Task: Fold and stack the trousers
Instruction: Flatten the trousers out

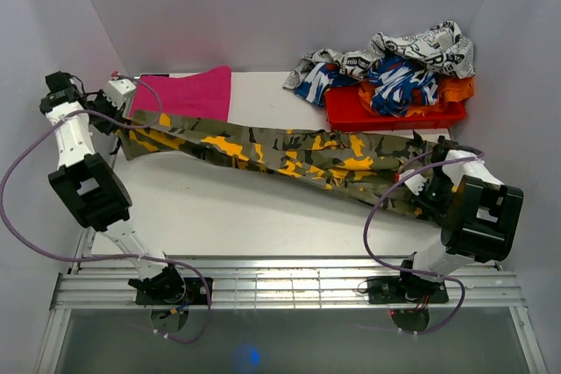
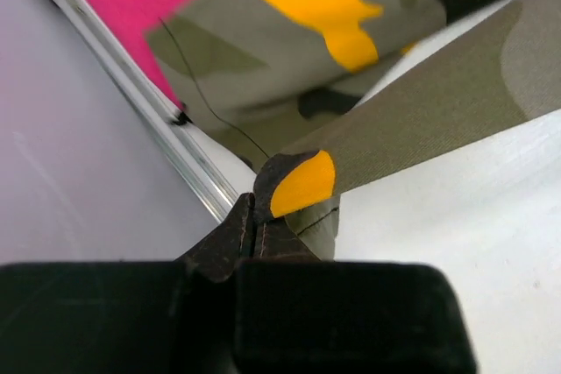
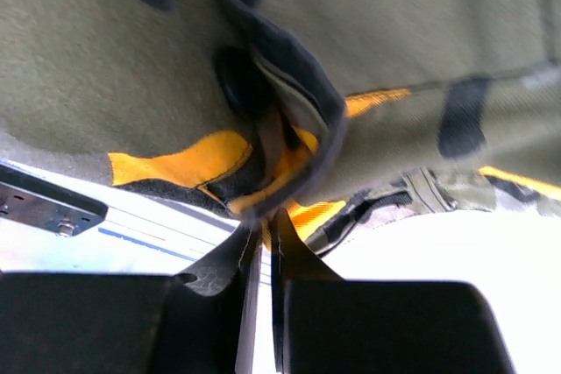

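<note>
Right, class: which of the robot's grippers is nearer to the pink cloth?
Left. The left gripper pinches one end of the trousers right beside the pink cloth. The right gripper holds their other end, far off on the opposite side.

Pale grey walls (image 1: 289,6) enclose a white table (image 1: 245,216) edged by an aluminium rail (image 1: 289,279)

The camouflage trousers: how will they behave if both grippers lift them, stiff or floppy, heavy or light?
Probably floppy: the trousers wrinkle and bunch near the right gripper, and would likely sag in the middle. Probably light for their size, since the left gripper holds them by a small pinch of one corner. The matte woven cloth seems unlikely to slip.
</note>
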`<state>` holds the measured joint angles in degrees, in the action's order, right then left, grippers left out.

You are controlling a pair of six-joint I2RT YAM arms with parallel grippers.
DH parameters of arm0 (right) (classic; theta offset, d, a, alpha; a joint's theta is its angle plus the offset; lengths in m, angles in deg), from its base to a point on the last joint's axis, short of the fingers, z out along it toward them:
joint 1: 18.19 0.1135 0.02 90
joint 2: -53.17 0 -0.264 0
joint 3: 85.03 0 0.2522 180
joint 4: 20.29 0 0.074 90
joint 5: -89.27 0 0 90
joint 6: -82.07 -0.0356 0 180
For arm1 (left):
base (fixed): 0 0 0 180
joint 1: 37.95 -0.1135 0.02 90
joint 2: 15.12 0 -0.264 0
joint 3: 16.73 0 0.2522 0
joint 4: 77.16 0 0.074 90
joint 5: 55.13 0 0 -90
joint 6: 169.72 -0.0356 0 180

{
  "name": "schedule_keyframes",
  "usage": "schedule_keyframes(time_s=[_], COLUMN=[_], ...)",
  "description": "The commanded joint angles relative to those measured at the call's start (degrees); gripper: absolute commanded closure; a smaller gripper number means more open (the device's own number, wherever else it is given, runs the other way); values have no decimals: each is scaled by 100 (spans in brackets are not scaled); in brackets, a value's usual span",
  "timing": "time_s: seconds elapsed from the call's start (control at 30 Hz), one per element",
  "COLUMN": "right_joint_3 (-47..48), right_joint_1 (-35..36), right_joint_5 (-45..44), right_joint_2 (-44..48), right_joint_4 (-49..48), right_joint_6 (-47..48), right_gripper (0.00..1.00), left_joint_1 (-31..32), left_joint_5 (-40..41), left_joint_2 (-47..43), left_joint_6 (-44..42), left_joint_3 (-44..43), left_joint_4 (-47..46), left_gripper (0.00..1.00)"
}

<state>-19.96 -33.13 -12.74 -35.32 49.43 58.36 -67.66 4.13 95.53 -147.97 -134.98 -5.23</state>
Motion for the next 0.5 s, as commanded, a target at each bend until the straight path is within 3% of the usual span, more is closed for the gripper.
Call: schedule_keyframes(time_s=[0.0, 0.1, 0.13, 0.17, 0.23, 0.33, 0.47], right_joint_3=[274, 178, 108, -41, -208, -516, -911], right_joint_1=[-413, -536, -554, -571, -572, -606, -659], right_joint_5=[-812, -777, -768, -776, -811, -934, -1145], right_joint_2=[-2, 51, 68, 121, 182, 306, 534], right_joint_4=[134, 169, 187, 178, 143, 46, -86], right_joint_6=[869, 939, 965, 992, 1027, 1193, 1431], right_gripper=[92, 92, 92, 92, 92, 92, 92], left_joint_1=[-701, -1044, -1106, -1141, -1177, -1221, -1352], left_joint_5=[-307, -546, -460, -363, -126, 410, 754], left_joint_2=[-1155, -2358, -2599, -2810, -3258, -3479, -3349], left_joint_6=[-64, -854, -1161, -1773, -2199, -2623, -2606], left_joint_3=[624, 2199, 3257, 3755, 4957, 6032, 6266], left_joint_4=[-1219, -2071, -2169, -2231, -2205, -2178, -1672], left_gripper=[100, 100, 100, 100, 100, 100, 98])
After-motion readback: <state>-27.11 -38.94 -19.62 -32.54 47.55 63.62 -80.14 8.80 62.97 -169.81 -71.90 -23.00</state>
